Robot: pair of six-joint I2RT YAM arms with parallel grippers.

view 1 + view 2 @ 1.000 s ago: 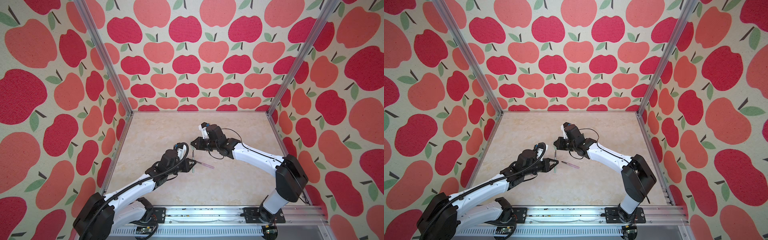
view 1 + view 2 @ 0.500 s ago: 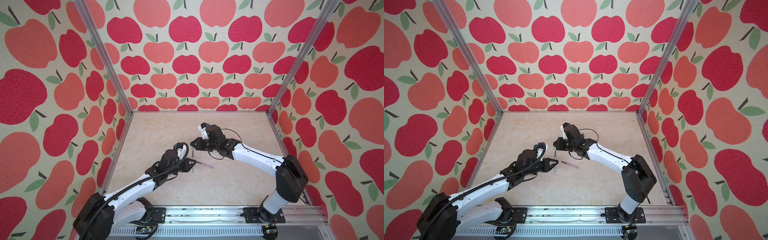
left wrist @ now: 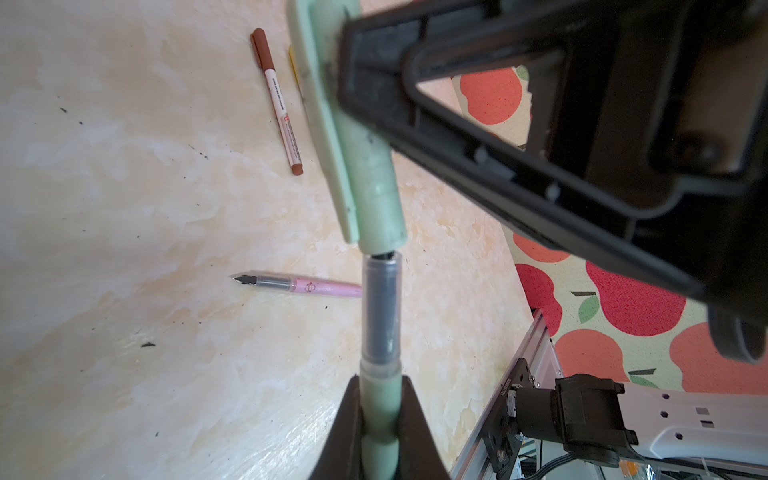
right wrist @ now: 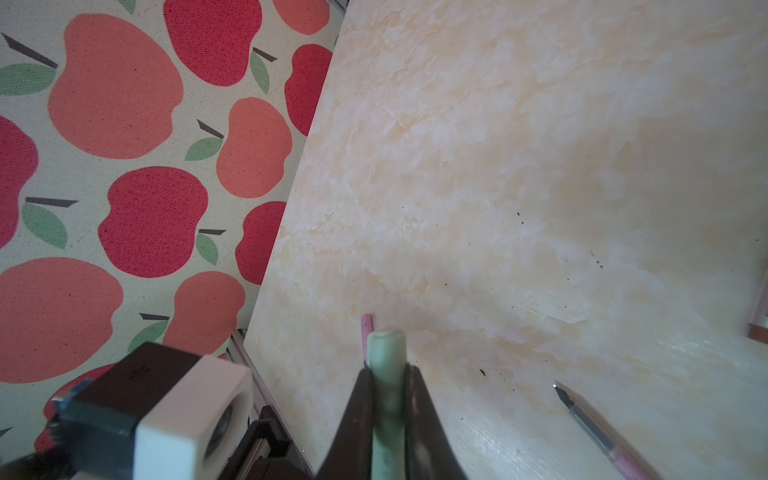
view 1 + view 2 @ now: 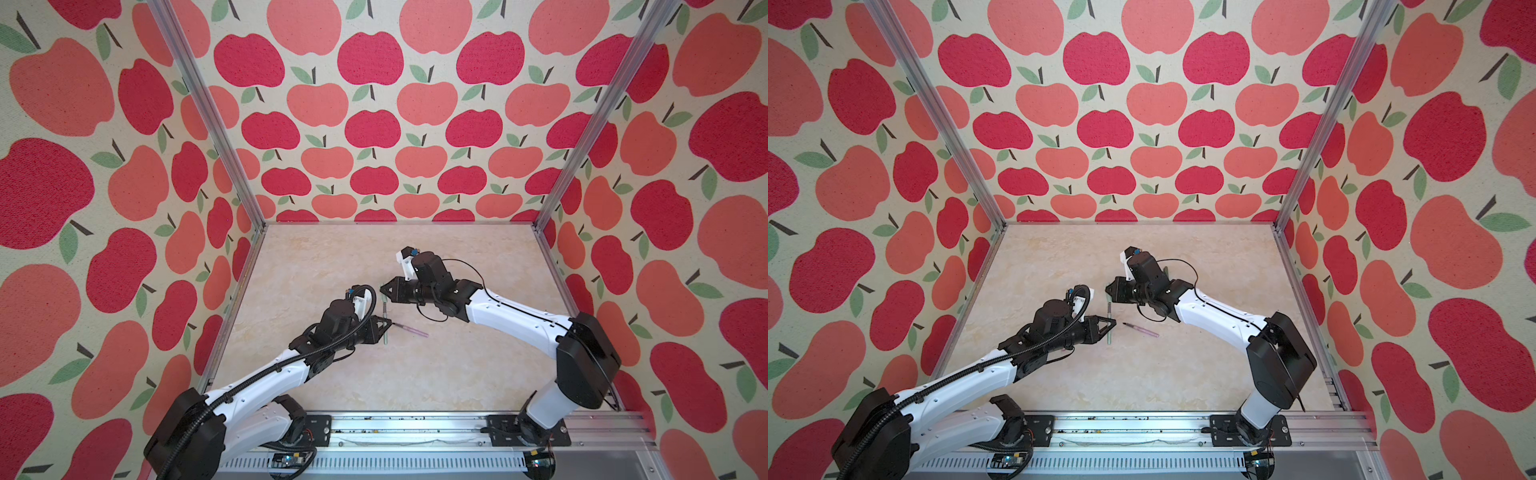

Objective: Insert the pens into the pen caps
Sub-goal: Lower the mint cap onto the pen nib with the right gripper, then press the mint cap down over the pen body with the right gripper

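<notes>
**Clerk:** Item one, left gripper [image 3: 381, 386]?

**Checker:** Jaws clamped tight on the barrel of the pale green pen [image 3: 380, 316]. The pen's clear grey section sticks out past the fingertips.

**Clerk:** Item two, right gripper [image 4: 387, 372]?

**Checker:** Jaws pinched on the pale green cap [image 4: 386, 345]. Its closed end pokes out beyond the fingers.

**Clerk:** Relation of pen to cap?

**Checker:** In line, end to end. In the left wrist view the pen's front end meets the cap's open mouth. The nib is hidden inside and the grey section is outside. In both top views the two grippers face each other near the middle of the table [image 5: 332, 257], the right one farther back.

**Clerk:** Loose stock?

**Checker:** One pink pen [image 5: 411, 330], uncapped with a dark nib, flat on the table just right of the left gripper, nib toward it. One brown-capped pen [image 3: 278, 99] with a white barrel, flat on the table. There is a yellow sliver beside it, mostly hidden behind the cap, and I cannot tell what it is.

**Clerk:** Surround?

**Checker:** Apple-print walls [image 5: 374, 124] on three sides.
</notes>
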